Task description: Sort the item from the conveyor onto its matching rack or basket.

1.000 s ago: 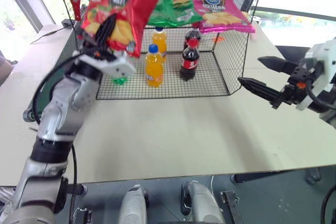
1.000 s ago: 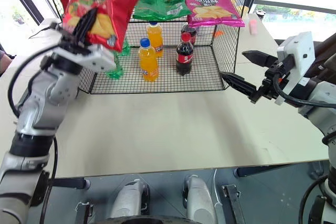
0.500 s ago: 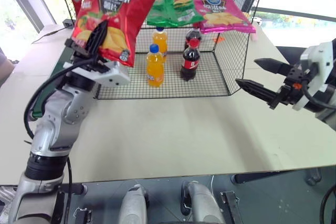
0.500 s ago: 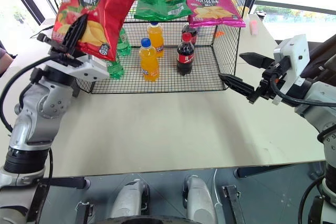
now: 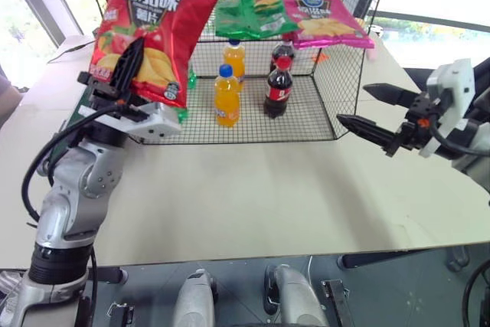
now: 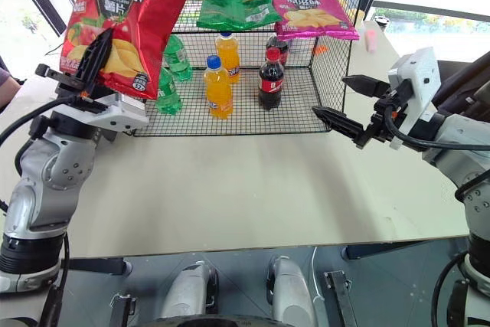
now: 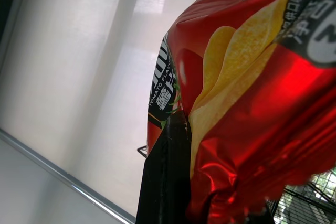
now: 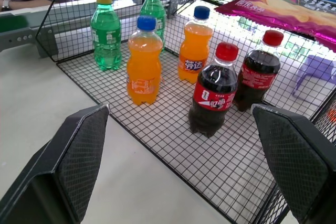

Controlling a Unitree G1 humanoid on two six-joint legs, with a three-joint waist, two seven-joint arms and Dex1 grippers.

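Since a second ago the crinkly red chip bag with a round blue logo point(image 5: 151, 27) has swung from a forward lean to nearly upright, and the left tool point(image 5: 127, 67) carrying it has drawn back from the large black wire cage point(image 5: 337, 82). Left tool is clamped shut on the bag's lower edge, its black fingers point(image 7: 170, 171) pressed against the pictured yellow chips, so the bag stands above this tool, lifted clear of the pale table point(image 5: 253, 189). Beyond the bag and to its right lies the cage's flat wire-grid top tier point(image 6: 230, 30), where a green chip bag point(image 5: 253, 14) and a pink chip bag point(image 5: 325, 24) rest side by side. Below that tier, ahead of both tools, two orange soda bottles point(image 8: 143, 59), two dark cola bottles point(image 8: 215, 90) and two green bottles point(image 8: 106, 30) stand upright on the cage floor. Right tool point(image 5: 367, 109) hovers level beside the cage's right wall with its fingers spread apart and empty.
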